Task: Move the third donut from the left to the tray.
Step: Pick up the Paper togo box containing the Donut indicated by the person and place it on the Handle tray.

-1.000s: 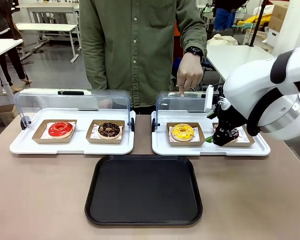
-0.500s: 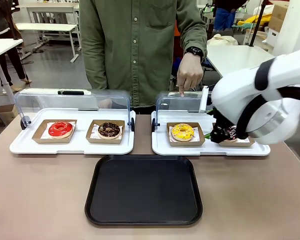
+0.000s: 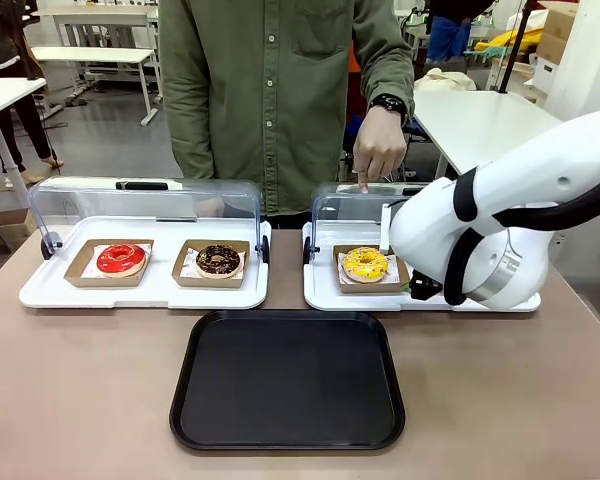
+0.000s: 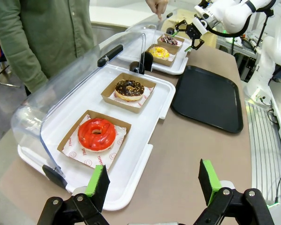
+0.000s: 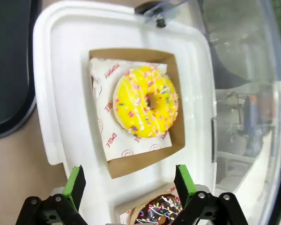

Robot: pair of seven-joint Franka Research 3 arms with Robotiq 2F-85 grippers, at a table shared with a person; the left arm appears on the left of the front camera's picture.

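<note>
Third donut (image 5: 145,101) sits ungrasped on white tray (image 5: 51,93); black tray (image 3: 280,440) bare. Right gripper (image 5: 130,183) hovers beside it, fingers spread, empty; left gripper (image 4: 153,180) open too.

A red donut (image 3: 121,258) and a brown donut (image 3: 218,259) sit side by side on a white tray (image 3: 140,293) near the table's (image 3: 80,400) far left corner.

A: What is crowding the yellow donut (image 5: 145,101)?
B: A raised clear lid (image 3: 345,205) is walling its far side; a dark sprinkled donut (image 5: 157,213) is sitting beside it. Its top and near side are lying open.
</note>
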